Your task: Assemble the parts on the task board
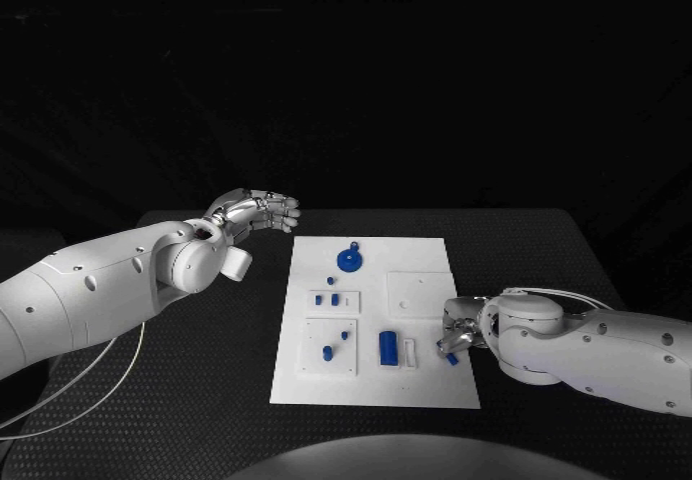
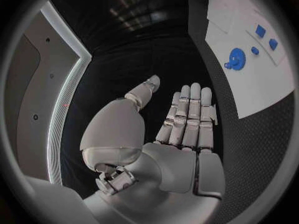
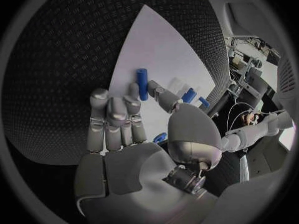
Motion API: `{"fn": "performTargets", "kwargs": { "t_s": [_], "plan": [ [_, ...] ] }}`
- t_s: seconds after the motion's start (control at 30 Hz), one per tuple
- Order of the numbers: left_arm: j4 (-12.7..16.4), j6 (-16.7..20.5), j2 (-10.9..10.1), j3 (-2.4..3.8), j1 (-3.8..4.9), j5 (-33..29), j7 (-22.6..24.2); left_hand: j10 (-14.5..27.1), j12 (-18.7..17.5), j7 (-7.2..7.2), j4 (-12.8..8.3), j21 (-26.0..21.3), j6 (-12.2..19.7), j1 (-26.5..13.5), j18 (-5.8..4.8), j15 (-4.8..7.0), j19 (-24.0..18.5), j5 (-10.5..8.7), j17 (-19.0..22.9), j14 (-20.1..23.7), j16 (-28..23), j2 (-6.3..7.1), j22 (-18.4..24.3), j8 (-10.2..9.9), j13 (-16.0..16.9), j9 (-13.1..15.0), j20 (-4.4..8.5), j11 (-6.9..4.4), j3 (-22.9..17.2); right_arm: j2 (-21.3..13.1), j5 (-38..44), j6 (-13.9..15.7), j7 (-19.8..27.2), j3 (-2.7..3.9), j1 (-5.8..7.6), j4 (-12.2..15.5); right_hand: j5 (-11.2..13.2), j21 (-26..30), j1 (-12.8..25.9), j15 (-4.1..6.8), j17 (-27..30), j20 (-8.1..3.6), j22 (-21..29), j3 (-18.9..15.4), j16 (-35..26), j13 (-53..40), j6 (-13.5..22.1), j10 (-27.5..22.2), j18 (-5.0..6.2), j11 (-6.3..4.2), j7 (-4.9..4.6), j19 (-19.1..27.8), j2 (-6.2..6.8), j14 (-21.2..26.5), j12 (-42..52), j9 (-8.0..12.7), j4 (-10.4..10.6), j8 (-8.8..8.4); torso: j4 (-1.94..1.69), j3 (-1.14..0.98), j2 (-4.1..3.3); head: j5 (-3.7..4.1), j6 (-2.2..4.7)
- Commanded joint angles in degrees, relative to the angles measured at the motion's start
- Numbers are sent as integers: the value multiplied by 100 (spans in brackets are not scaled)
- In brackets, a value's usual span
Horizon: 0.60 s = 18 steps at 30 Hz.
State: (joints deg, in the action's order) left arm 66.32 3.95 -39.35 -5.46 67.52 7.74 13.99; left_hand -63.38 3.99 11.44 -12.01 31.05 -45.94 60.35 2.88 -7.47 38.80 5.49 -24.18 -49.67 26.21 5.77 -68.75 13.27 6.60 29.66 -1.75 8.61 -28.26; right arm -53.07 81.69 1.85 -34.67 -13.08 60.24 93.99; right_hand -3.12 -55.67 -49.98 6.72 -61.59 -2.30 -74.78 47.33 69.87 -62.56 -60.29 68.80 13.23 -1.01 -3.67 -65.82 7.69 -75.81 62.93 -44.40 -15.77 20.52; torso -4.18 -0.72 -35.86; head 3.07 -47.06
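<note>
Task board [image 1: 418, 385] in the middle of the black desk [image 1: 188, 400], blue parts on it: gear [image 1: 349, 261] at the far end, cylinder [image 1: 388, 347] near the right hand [image 1: 459, 335], small blue part [image 1: 451, 358] under its curled fingers [image 3: 115, 115], grip impossible to judge. Left hand [image 1: 254, 212] off the board, fingers [image 2: 190, 115] straight, side by side, holding nothing. Risks: small part slipping or knocking the cylinder; no legible writing anywhere.

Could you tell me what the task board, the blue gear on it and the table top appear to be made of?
Task board: probably a rigid matte plastic sheet, flat and evenly white, without glare.
Blue gear: likely moulded or printed plastic, uniform saturated blue with a toothed rim in the left wrist view.
Table: black with a fine embossed grain, suggesting a rubber or textured mat; uncertain.
</note>
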Motion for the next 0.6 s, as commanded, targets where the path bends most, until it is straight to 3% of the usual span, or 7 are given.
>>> {"fn": "performTargets", "kwargs": {
  "t_s": [0.03,0.3,0.47,0.6],
  "plan": [
    [6,-80,18,3,4,-28,40,-41,9,-20,30,-30,19,-53,116,-1,29,2,-8,-53,-22,-1,-8,24,-6,-5,4,-10,-6,16,-515,152,62,-45,-68,25,-27,-13,-186,-25,6,56,-3,89,-23,3,127,35,177,17,-180,-6,-212,-7,-22,1019,-49,-458,-2,0,2,6,10],
    [-8,-76,23,2,4,-28,37,-42,10,-21,31,-31,18,-52,117,0,30,2,-12,-54,-25,-2,-10,26,-8,-6,4,-10,-6,-103,-1404,586,118,-39,-53,196,-46,-28,-57,-9,15,73,-4,85,-12,3,38,62,177,-6,-157,-31,-194,-19,-19,1054,-25,-451,0,-1,2,6,20],
    [-8,-84,41,2,4,-28,36,-44,10,-21,31,-32,18,-51,117,0,30,3,-13,-55,-25,-1,-11,26,-8,-6,4,-10,-6,-136,-2030,799,212,-33,73,251,-21,-32,32,1,19,74,-3,44,-9,2,12,67,177,-15,-149,-43,-153,-21,-20,1067,-10,-451,-2,0,0,17,13],
    [-11,-88,48,1,4,-28,36,-45,11,-21,31,-32,17,-50,117,0,30,3,-15,-55,-27,-1,-12,28,-8,-6,4,-11,-6,-133,-2145,909,201,-33,100,265,-20,-29,88,10,24,70,2,33,-8,2,2,68,177,-20,-145,-49,-139,-20,-23,1081,14,-459,-7,3,0,17,11]
  ]
}}
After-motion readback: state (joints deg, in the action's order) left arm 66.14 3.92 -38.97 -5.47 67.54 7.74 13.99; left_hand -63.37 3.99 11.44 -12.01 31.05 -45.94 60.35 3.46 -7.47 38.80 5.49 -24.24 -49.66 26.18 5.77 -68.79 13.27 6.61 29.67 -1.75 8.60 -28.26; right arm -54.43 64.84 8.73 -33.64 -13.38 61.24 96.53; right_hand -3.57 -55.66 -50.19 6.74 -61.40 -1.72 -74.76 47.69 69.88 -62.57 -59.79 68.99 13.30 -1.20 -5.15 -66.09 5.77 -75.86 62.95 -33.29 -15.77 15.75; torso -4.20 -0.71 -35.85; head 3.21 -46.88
